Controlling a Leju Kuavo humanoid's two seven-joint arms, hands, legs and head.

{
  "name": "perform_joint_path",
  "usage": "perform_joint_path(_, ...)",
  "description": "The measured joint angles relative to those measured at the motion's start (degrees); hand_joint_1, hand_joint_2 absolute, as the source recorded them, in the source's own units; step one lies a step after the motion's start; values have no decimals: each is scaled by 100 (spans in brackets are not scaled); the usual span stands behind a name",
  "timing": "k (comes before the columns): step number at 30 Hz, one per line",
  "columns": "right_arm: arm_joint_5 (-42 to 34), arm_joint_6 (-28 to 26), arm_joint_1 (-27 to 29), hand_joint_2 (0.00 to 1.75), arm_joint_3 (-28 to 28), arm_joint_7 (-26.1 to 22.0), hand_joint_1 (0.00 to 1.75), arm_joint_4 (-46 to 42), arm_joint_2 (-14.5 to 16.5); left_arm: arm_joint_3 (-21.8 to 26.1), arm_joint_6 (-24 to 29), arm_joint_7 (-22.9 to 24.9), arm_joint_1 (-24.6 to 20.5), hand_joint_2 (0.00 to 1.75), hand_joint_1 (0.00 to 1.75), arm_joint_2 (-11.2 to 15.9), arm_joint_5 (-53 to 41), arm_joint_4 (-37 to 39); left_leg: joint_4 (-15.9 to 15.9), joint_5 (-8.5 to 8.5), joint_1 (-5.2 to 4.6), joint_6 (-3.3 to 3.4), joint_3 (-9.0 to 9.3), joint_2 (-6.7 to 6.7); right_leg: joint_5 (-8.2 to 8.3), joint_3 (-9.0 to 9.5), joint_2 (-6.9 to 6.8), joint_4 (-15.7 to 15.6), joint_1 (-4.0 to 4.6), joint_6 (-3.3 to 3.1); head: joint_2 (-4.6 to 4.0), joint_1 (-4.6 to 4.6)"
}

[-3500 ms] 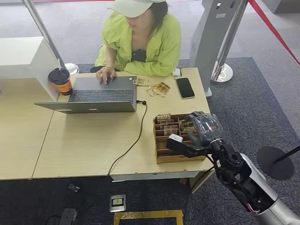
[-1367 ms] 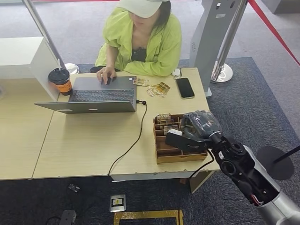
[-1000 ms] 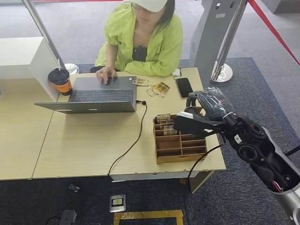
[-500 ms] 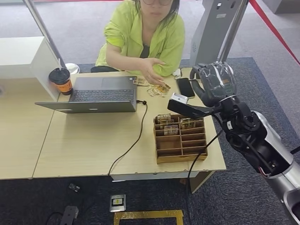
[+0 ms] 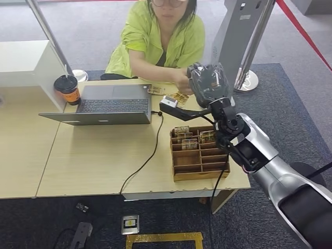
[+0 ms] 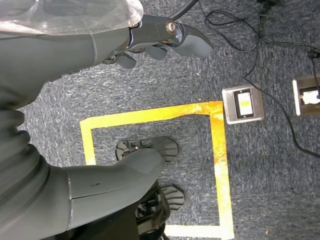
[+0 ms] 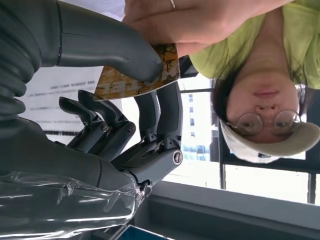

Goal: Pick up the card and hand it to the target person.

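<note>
My right hand [image 5: 204,87] is raised above the far side of the desk, in front of the person in the green jacket [image 5: 168,39]. In the right wrist view that hand [image 7: 113,125] pinches a gold-patterned card [image 7: 137,75] between thumb and fingers. The person's hand [image 7: 196,20] grips the card's far end; from the head view that hand [image 5: 181,83] meets mine. My left hand [image 6: 113,45] hangs over the floor, its fingers apart and nothing in it.
A wooden card tray [image 5: 178,173] with several cards stands near the desk's front right. A laptop [image 5: 109,104], its cable [image 5: 144,161], a coffee cup [image 5: 67,89] and loose cards [image 5: 156,91] lie on the desk. A stanchion base [image 5: 246,80] stands behind.
My right hand has lifted from the card tray and swung toward the person. The person took a hand off the laptop, reached over and now grips the card's end.
</note>
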Motion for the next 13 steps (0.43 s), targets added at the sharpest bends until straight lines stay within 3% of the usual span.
perform_joint_path(4, 23, 8, -173, 175, 150, -134, 8, 617, 434, -2, 53, -64, 18, 175, 0, 3, 115, 0, -1, 0, 3, 0, 2, 1, 0, -1, 1, 0, 2, 0, 0, -5)
perform_joint_path(5, -26, 54, -205, 175, 178, -174, 0, 738, 536, -2, 64, -86, 32, 175, 0, 3, 150, 0, -1, 0, 3, -1, 2, 2, 0, -1, 1, 0, 2, 0, 0, -7)
perform_joint_path(9, -361, 177, -282, 175, 262, -366, 0, 1059, 852, -2, 112, -169, 126, 175, 0, 13, 283, 0, -1, 1, 4, -1, 2, 1, -1, -3, 4, 0, 4, -1, 0, -8)
perform_joint_path(13, -698, 357, -295, 175, 316, -470, 0, 1120, 982, -2, 124, -253, 223, 175, 0, 28, 376, 0, 0, 1, 4, -1, 3, 1, -1, -4, 5, -1, 3, -1, 0, -8)
